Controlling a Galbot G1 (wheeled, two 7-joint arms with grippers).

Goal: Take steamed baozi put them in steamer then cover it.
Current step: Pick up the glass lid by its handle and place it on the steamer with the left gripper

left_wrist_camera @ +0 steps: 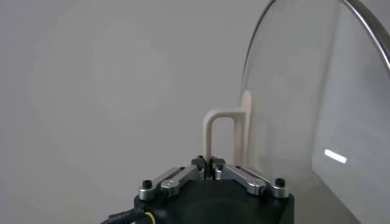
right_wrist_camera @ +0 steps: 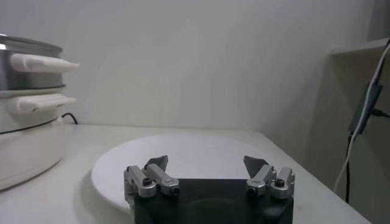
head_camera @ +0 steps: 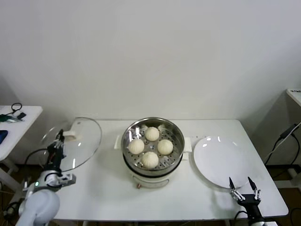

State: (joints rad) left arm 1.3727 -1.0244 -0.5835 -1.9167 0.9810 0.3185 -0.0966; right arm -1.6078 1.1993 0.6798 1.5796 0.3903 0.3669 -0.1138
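With all four steamed baozi already seated in the steamer, the cover, clamped by its handle in the left gripper, should be carried level and centred over the rim, while the right gripper is parked spread apart beside the plate.

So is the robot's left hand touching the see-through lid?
Touching. In the left wrist view, the left gripper is shut on the cream handle of the glass lid, with no gap at the fingertips.
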